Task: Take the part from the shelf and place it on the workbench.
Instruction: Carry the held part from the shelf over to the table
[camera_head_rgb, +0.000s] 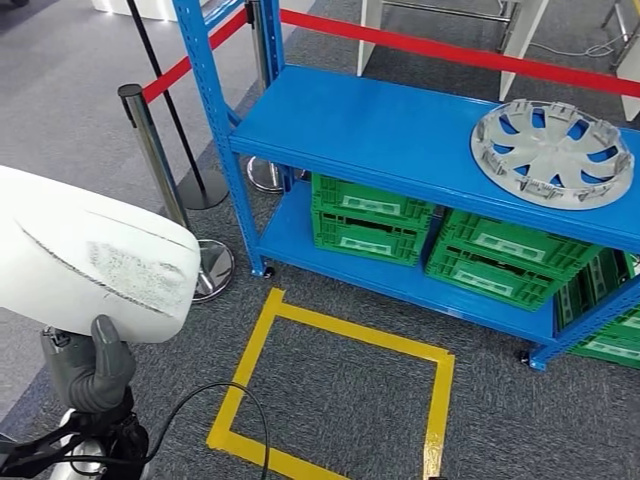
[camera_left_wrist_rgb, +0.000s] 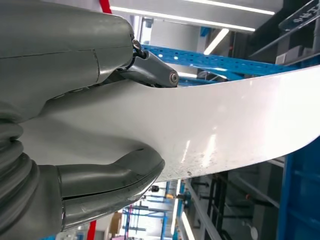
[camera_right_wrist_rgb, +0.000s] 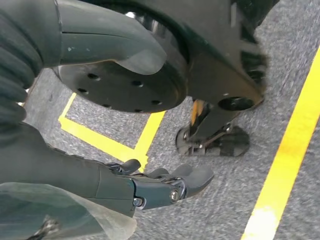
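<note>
Biggest thing we've got in front of us is the blue shelf (camera_head_rgb: 423, 135), a two-level steel rack standing on grey carpet (camera_head_rgb: 355, 400). A grey hubcap (camera_head_rgb: 552, 152) lies flat on its top level toward the right end, and the lower level carries green plastic crates (camera_head_rgb: 370, 220), some of them tipped at an angle on the right side. Behind the rack a red barrier belt (camera_head_rgb: 453, 45) runs across, hooked to a chrome stanchion post (camera_head_rgb: 155, 150) off to the left. On the carpet just in front of the shelf there's a yellow tape rectangle (camera_head_rgb: 332, 400).

Next down in size is the part itself: a white curved panel (camera_head_rgb: 90, 255), glossy, with scuffed grey marks along its surface. It's off the shelf and up in the air at the left of the head view, well apart from the rack. The left robot hand (camera_head_rgb: 94, 365) sits right under its near edge and grips it. In the left wrist view the panel (camera_left_wrist_rgb: 211, 125) runs out away from the hand, with the thick grey thumb (camera_left_wrist_rgb: 113, 177) pressed on one face and a darker finger (camera_left_wrist_rgb: 154, 72) clamped on the other, so it's pinched between them.

The right robot hand (camera_right_wrist_rgb: 166, 185) hangs low over the carpet near more yellow tape (camera_right_wrist_rgb: 105, 145). Its dark fingers are stretched out nearly straight, a bit apart, with nothing in them.
</note>
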